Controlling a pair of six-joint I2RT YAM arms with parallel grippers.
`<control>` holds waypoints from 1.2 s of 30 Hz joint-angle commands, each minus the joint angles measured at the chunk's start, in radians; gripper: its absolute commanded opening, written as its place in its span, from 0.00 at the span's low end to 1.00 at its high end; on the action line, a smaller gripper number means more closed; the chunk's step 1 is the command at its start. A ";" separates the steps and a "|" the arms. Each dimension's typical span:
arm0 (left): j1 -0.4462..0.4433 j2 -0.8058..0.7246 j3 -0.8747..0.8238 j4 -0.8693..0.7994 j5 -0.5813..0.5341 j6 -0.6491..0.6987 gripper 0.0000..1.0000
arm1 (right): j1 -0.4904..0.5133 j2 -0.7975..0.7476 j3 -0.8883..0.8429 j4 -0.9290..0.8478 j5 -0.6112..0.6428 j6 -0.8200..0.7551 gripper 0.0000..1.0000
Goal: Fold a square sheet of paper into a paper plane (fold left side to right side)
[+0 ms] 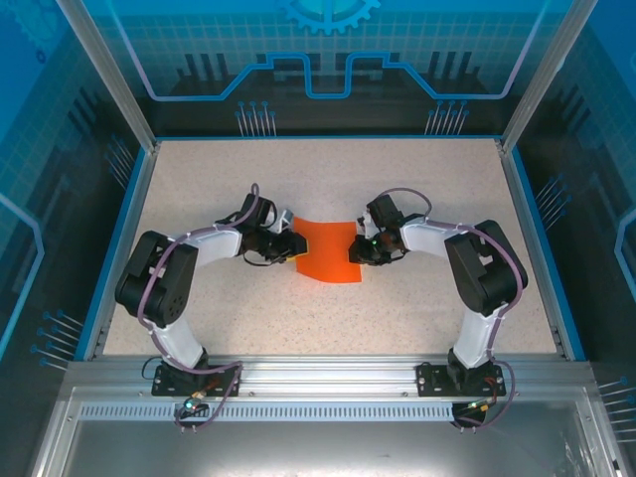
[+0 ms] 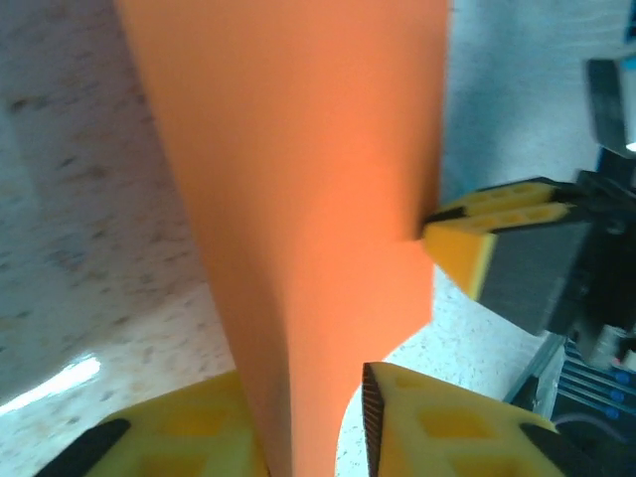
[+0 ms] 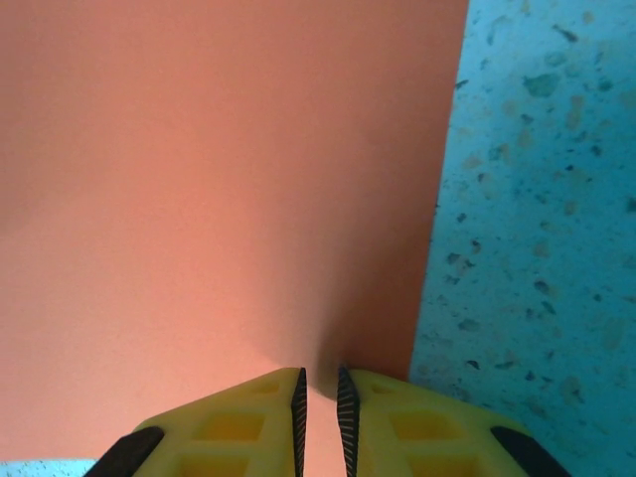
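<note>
Both arms are bolted at the near edge of the table (image 1: 417,308) and bend inward toward its middle. The paper (image 1: 326,253) sits there between the two grippers, as one orange sheet with its near edge low on the table and its left edge raised.

The left gripper (image 1: 292,246) meets the paper's left edge. In the left wrist view the sheet rises as a curved band between its yellow fingers (image 2: 169,437). It lies against one finger, and a sliver of table shows beside the other, so I cannot tell whether it is pinched. In the same view, a yellow finger of the right gripper (image 1: 360,249) touches the right edge of the sheet.

In the right wrist view the right gripper's fingers (image 3: 397,422) are drawn almost together. Only a thin slot is left between them, clamped on the paper's right edge close to a corner. The sheet spreads flat and smooth away from them, with speckled table to its right.
</note>
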 commanded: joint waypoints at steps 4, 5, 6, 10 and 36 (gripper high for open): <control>-0.063 0.011 0.067 0.131 0.097 -0.073 0.49 | 0.015 0.031 -0.024 -0.023 0.035 -0.002 0.20; -0.074 0.027 0.079 0.132 0.096 -0.074 0.51 | 0.015 0.028 -0.029 -0.013 0.028 0.000 0.20; -0.083 0.041 0.088 0.131 0.095 -0.073 0.53 | 0.014 0.026 -0.034 0.000 0.019 0.003 0.20; -0.106 0.089 0.111 0.134 0.092 -0.078 0.55 | 0.009 0.009 -0.061 0.064 -0.033 0.021 0.21; -0.123 0.135 0.122 0.098 0.053 -0.053 0.28 | -0.080 -0.056 -0.086 0.457 -0.355 0.182 0.55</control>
